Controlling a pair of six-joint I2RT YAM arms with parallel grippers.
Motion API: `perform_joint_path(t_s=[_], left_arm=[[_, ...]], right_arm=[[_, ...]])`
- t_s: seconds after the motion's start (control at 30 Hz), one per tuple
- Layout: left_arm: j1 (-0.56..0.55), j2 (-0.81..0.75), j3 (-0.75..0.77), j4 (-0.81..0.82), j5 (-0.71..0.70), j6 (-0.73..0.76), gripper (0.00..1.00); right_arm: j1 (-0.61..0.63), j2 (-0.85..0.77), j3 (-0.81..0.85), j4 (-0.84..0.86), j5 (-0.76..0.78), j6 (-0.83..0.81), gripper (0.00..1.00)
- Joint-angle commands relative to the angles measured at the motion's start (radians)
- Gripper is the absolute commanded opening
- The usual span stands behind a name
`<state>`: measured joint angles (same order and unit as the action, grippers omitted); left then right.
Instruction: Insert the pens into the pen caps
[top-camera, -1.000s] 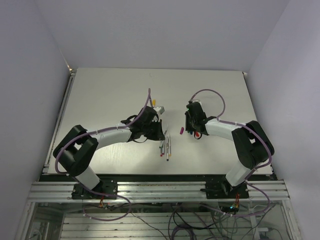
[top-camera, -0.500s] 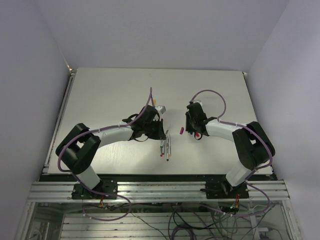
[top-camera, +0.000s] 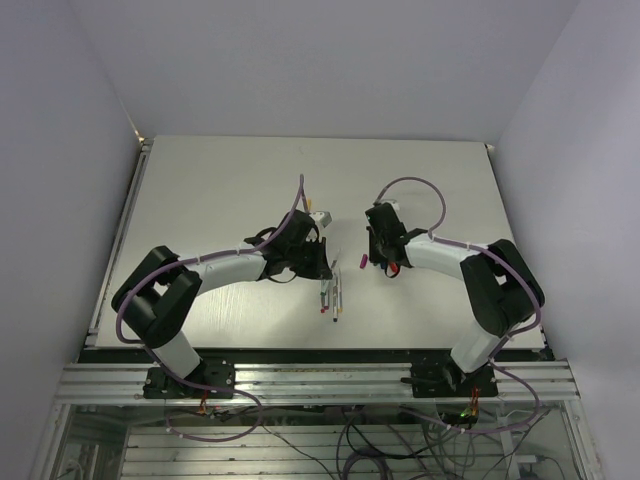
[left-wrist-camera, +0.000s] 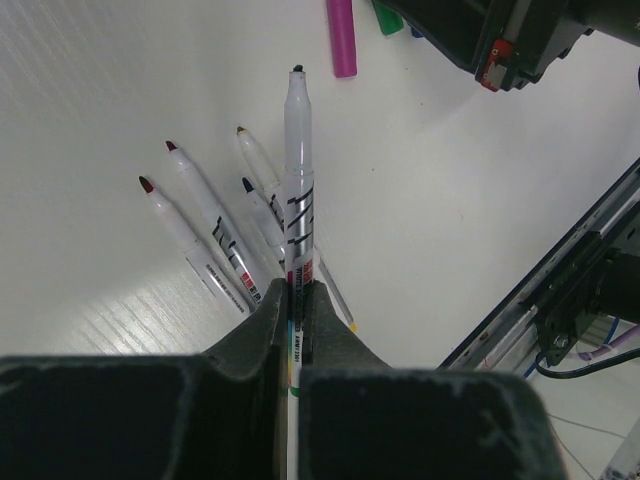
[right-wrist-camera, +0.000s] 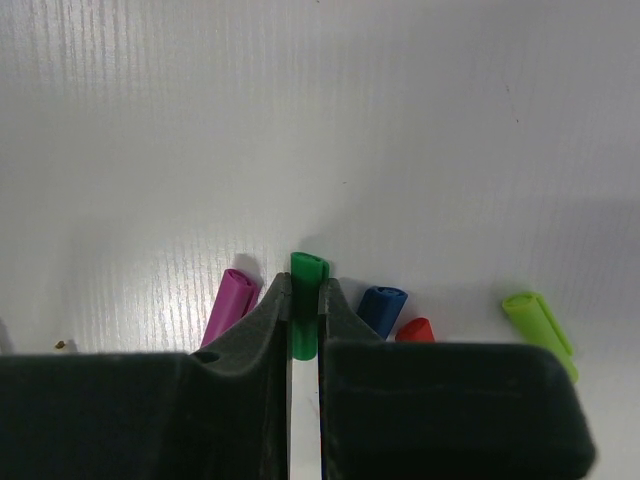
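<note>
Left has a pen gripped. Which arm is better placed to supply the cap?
Right. The right gripper is shut on the dark green cap, with the purple cap and blue cap beside it. The left gripper is shut on the pen.

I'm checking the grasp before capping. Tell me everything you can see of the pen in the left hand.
The pen is a slim, uncapped stick of whitish translucent plastic with a small dark tip, black stripes and print mid-barrel and a red band near the grip. The left hand pinches its lower barrel, tip pointing toward the purple cap. It seems held above four other pens lying on the table; only the fingers appear to touch it.
</note>
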<state>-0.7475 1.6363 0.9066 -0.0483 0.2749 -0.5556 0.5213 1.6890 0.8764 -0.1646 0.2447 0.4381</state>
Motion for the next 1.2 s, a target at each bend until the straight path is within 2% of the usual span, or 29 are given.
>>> perform_joint_path(t_s=[0.0, 0.47, 0.8, 1.17], left_arm=[[0.008, 0.012, 0.029, 0.034, 0.027, 0.015, 0.07], [0.009, -0.010, 0.043, 0.090, 0.023, 0.039, 0.07], [0.007, -0.038, 0.059, 0.243, 0.020, -0.018, 0.07], [-0.032, -0.056, 0.147, 0.257, 0.018, -0.016, 0.07]], right_arm=[[0.008, 0.057, -0.008, -0.136, 0.014, 0.015, 0.00], [-0.005, -0.097, 0.106, 0.015, -0.043, 0.024, 0.00], [-0.088, -0.388, -0.071, 0.371, -0.207, 0.105, 0.00], [-0.107, -0.479, -0.203, 0.660, -0.240, 0.245, 0.00]])
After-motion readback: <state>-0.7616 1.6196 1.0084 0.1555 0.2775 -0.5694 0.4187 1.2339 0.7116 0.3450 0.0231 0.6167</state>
